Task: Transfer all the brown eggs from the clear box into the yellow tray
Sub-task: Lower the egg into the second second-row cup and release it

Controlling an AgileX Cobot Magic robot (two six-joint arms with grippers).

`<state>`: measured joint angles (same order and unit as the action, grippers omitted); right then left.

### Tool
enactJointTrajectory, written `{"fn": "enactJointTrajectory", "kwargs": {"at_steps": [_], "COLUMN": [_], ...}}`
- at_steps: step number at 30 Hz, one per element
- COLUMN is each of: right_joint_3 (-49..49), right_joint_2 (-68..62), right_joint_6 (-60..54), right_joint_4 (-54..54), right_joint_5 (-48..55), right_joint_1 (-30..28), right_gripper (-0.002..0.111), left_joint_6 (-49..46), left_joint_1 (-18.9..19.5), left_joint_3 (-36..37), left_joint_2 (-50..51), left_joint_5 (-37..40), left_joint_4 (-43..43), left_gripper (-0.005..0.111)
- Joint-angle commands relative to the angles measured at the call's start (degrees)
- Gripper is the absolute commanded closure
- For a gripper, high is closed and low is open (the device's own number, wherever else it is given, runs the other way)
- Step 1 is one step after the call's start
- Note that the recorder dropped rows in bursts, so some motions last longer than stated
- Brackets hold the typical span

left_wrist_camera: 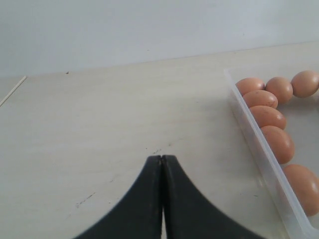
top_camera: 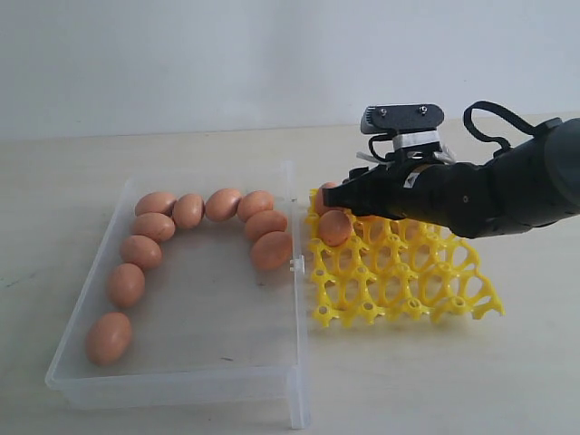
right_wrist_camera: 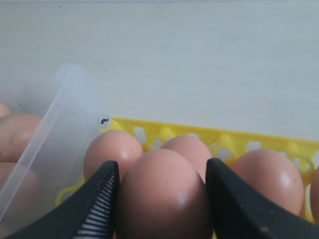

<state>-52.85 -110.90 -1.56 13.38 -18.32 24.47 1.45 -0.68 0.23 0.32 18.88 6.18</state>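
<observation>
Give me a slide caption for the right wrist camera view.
Right gripper clamps a brown egg at the yellow tray, other eggs seated behind it, clear box wall alongside.

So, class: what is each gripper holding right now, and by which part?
The right gripper holds one egg by its two opposite sides, over the tray. The left gripper is shut and empty.
</observation>
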Motion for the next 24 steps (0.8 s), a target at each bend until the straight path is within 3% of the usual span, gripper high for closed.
{"fn": "enactJointTrajectory", "kwargs": {"at_steps": [1, 7, 13, 20, 24], "right_joint_3": [-0.40, -0.40, -0.40, -0.40, -0.40], "right_joint_2": [0.03, 0.03, 0.03, 0.03, 0.03], "right_joint_6": [0.09, 0.09, 0.09, 0.09, 0.09], "right_joint_4": [-1.10, -1.95, -1.95, -1.95, -1.95], "right_joint_5": [0.42, 1.22, 1.33, 1.21, 1.10], "right_joint_1": [-0.24, -0.24, -0.24, -0.24, -0.24], "right_gripper": [0.108, 0.096, 0.062, 0.050, 0.049], "left_joint_6": [0.25, 0.25, 0.25, 0.25, 0.25], "left_joint_1": [0.07, 0.07, 0.07, 0.07, 0.07], "left_joint_3": [-0.23, -0.23, -0.23, -0.23, -0.23], "left_joint_2": [-0.32, -0.32, -0.32, -0.32, -0.32], "left_joint_5": [-0.79, -0.79, -0.79, -0.79, -0.79], "left_joint_4": [-0.16, -0.16, -0.16, -0.16, -0.16], "left_gripper": [0.107, 0.107, 0.107, 0.107, 0.107]}}
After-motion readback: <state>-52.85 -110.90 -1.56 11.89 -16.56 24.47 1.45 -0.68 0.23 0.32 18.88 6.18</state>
